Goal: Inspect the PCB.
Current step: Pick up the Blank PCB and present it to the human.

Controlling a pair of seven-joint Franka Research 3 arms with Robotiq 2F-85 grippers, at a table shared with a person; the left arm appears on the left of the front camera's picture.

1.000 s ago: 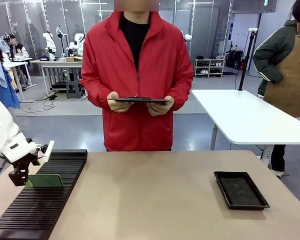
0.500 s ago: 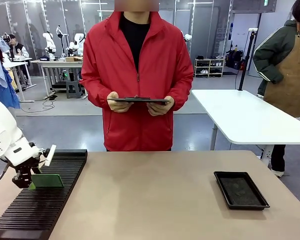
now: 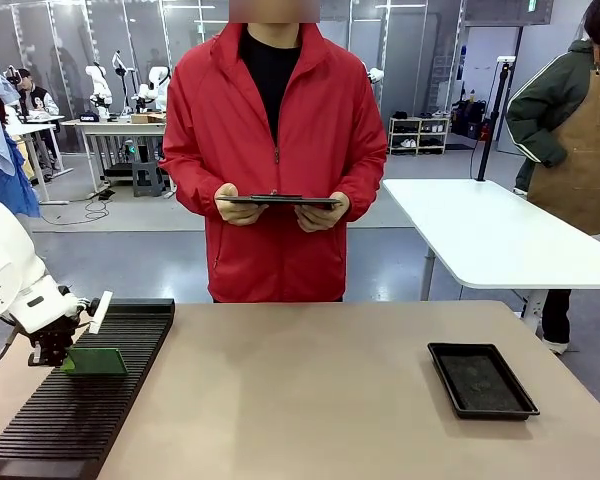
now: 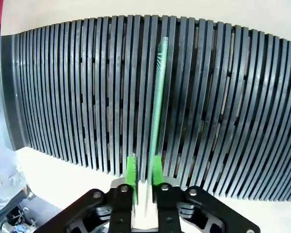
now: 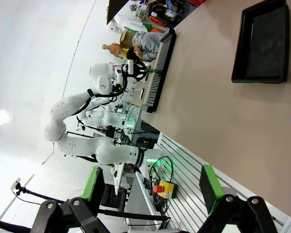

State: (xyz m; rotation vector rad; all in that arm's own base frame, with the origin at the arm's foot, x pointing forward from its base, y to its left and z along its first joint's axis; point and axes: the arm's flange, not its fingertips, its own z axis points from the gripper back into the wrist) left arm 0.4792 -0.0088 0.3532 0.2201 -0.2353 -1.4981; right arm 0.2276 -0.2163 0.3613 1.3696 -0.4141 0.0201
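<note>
The green PCB (image 3: 98, 361) stands on edge in a slot of the black slotted rack (image 3: 90, 410) at the table's left. My left gripper (image 3: 56, 350) is at the board's left end. In the left wrist view the PCB (image 4: 158, 97) runs edge-on away from my left gripper (image 4: 144, 167). Its near end sits in the narrow gap between the green pads (image 4: 131, 170), against the right-hand one, and the gripper is still closing on it. My right gripper (image 5: 150, 187) hangs open and holds nothing, well above the table.
A person in a red jacket stands at the far side holding a dark tablet-like slab (image 3: 277, 201) in both hands. A shallow black tray (image 3: 480, 379) lies at the right, and the right wrist view shows that tray (image 5: 262, 43) too. Another person stands by the white table (image 3: 490, 235) behind.
My left gripper has moved down onto the PCB's left end. The board stays in its slot. The person has not moved.
</note>
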